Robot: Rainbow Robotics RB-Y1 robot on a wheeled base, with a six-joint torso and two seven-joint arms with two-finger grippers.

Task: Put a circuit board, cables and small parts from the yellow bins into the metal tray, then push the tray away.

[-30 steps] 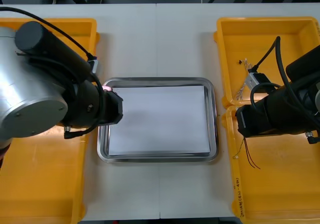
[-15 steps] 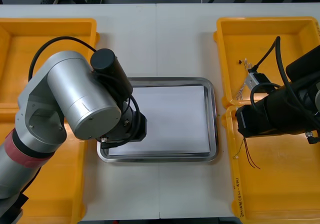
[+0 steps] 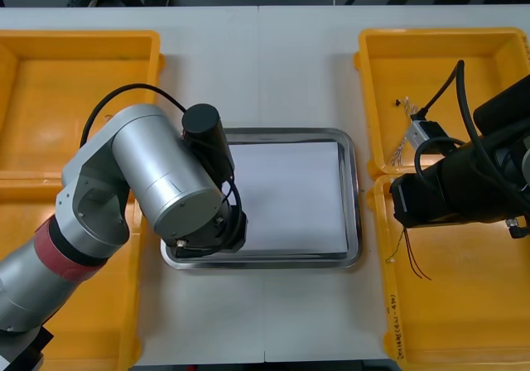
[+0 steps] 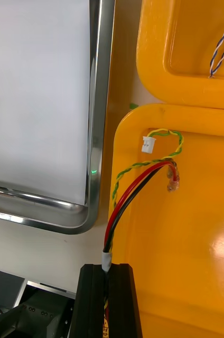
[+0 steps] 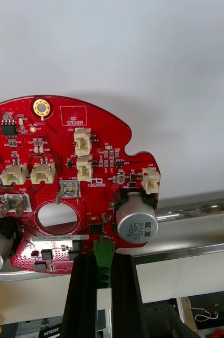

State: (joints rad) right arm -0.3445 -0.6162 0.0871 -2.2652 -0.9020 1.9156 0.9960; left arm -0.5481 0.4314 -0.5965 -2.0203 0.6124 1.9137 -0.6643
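**While hovering at metal tray (image 3: 356,205) 8 o'clock corner**

Pinches round red circuit board (image 5: 64,158) by its edge in left gripper (image 5: 104,260), above shiny rim and white liner (image 3: 290,189). At 4 o'clock, grips red-black cable (image 4: 112,216) in right gripper (image 4: 108,270) over glossy yellow bin (image 4: 196,264).

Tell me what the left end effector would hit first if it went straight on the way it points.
Probably the white floor of the tray; the left end effector, shut on the circuit board, points at it; depth unclear.

Red circuit board (image 5: 64,158), yellow bins (image 3: 83,98), white-lined tray (image 3: 354,197), red-black cable (image 4: 127,196)
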